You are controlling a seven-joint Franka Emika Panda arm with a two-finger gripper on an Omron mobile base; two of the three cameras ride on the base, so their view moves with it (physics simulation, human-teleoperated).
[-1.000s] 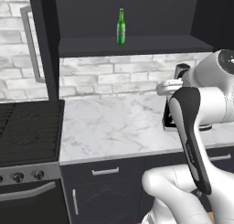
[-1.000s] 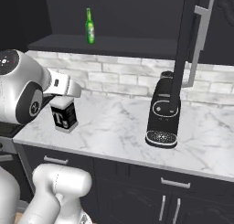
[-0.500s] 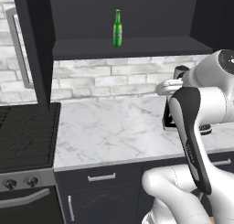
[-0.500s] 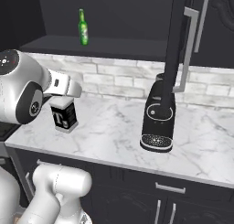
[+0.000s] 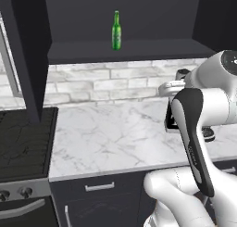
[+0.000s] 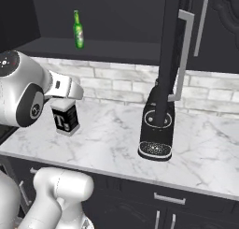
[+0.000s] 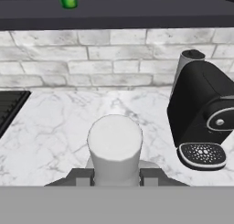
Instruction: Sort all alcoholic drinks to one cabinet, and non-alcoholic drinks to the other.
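Gripper [image 7: 115, 177] jaws are clamped on the squat pale bottle [image 7: 114, 143], whose pale cap end rises straight out from between the fingertips in my hand view; from the right base view I can read its black label with the white letter just under the forearm, hanging a little above the marble tabletop [image 6: 107, 148]. So the bottle's long axis runs across the gripper's own line, upright with neck up as far as I can judge. What the coming move turns on is the open cabinet shelf [image 5: 125, 50]: it lies above and ahead of the gripper, past the brick backsplash, and the green beer bottle [image 5: 116, 31] stands upright on it, up and to the left of my held bottle in the hand view. I judge that shelf to be the alcohol side, so the load should rise well clear of the shelf's front edge, then go forward and be set down beside the green bottle, not against it. To the gripper's right sits a black coffee machine [image 7: 203, 118] on the tabletop, near enough that I would avoid swinging that way. An open cabinet door [image 6: 169, 46] with its silver bar handle hangs over that machine.
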